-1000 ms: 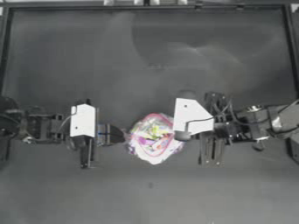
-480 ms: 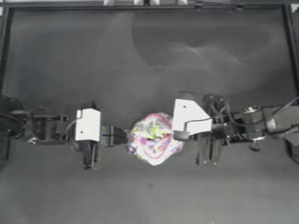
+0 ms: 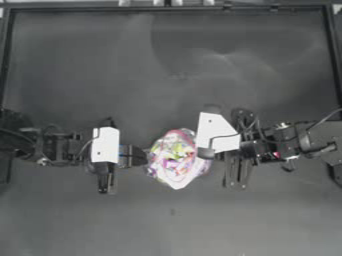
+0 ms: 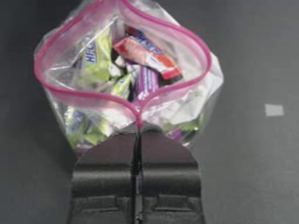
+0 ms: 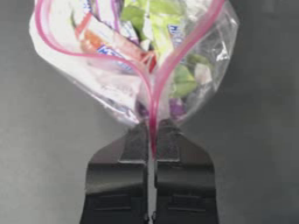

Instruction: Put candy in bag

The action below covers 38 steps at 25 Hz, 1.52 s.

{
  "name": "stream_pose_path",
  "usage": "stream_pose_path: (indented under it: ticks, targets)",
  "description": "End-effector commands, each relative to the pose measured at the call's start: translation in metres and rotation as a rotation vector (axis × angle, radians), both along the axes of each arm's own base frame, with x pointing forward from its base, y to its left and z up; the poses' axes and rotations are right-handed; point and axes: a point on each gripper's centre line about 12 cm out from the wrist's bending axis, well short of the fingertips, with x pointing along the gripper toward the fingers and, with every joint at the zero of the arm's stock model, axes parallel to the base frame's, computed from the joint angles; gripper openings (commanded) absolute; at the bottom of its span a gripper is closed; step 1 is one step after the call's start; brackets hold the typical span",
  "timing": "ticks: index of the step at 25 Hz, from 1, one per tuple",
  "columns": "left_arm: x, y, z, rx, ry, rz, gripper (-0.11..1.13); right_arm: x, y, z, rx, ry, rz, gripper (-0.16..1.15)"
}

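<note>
Table [image 3: 80, 60] carries only the bag [image 3: 175, 159], set midway between both arms. Left gripper [image 4: 139, 129] is clenched on one end of its pink seal [image 4: 41, 70], right gripper [image 5: 151, 127] clenched on the opposite end, apparently to keep the mouth spread open. Candy [image 4: 146, 54], red-orange with a white middle, already lies inside atop the other sweets.

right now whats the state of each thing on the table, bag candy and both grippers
bag: mouth open, seal strip spread into a loop, held at both ends
candy: red-orange wrapped piece lying inside the bag's mouth on top of the other sweets
left gripper: shut on the bag's seal strip at its left end
right gripper: shut on the seal strip at the opposite end
</note>
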Motion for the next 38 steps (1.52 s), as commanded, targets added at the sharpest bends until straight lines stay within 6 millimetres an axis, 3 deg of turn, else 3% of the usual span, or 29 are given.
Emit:
stream_pose_path:
  ticks: [1,19,22,28,38]
  targets:
    - [0.0080,0.0008,0.0084,0.002,-0.038,0.003,0.09,0.0006,-0.0005,0.0067,0.000,-0.028,0.000,0.05]
    - [0.0089,0.0008,0.0081,0.002,-0.038,0.003,0.09,-0.0022,0.0014,0.0015,0.018,-0.025,-0.009,0.06]
    - [0.0093,0.0008,0.0080,0.002,-0.038,0.003,0.09,-0.0010,0.0018,0.0018,0.021,-0.038,-0.005,0.17]
    - [0.0093,0.0008,0.0086,0.002,-0.040,0.003,0.09,-0.0006,0.0019,0.0007,0.033,-0.057,-0.026,0.51]
    - [0.0093,0.0008,0.0080,0.000,-0.038,0.003,0.09,-0.0023,-0.0003,0.0053,0.043,-0.083,-0.052,0.86]
